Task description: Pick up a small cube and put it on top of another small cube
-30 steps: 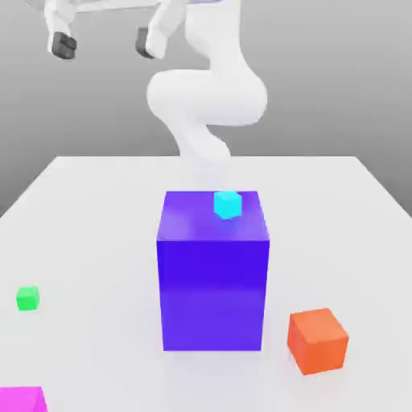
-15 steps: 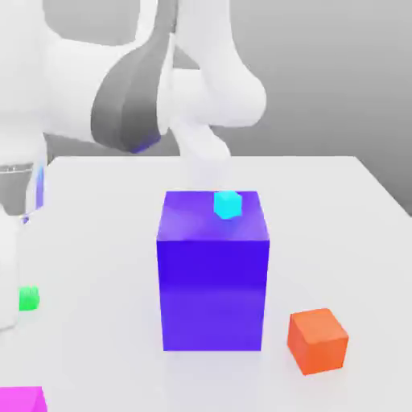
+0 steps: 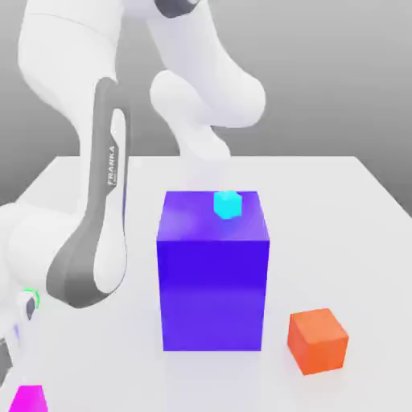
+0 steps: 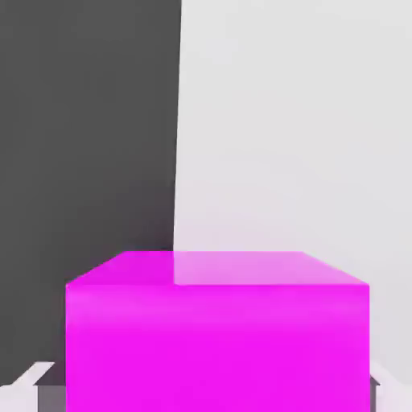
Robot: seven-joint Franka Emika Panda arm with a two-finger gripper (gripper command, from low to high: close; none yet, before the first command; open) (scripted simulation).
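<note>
The jaws are closed on the magenta cube point(image 4: 217, 346), one to each side of it; in the hand view its sides fill the space between them. In the exterior view the magenta cube is at the lower corner on the exterior view's left, cut off by the picture's edge. Whether it touches the bench point(image 3: 338, 241) or hangs just above it, I cannot tell.

Near it, farther back, the green cube point(image 3: 32, 290) shows as a sliver past the white and grey arm point(image 3: 105, 193), which bends down along the exterior view's left. Most of the green cube is hidden.

Well apart from these, toward the middle of the bench, stands the large blue block point(image 3: 212, 294), upright, one broad face toward the camera. The cyan cube point(image 3: 228, 204) rests on top of it, off centre toward the exterior view's right and the far edge. The orange cube point(image 3: 318, 341) sits on the bench near the blue block, on the exterior view's right, apart from it and turned at a slight angle. In the hand view a straight line divides a dark grey area point(image 4: 88, 145) from a pale one point(image 4: 298, 129) beyond the magenta cube.
</note>
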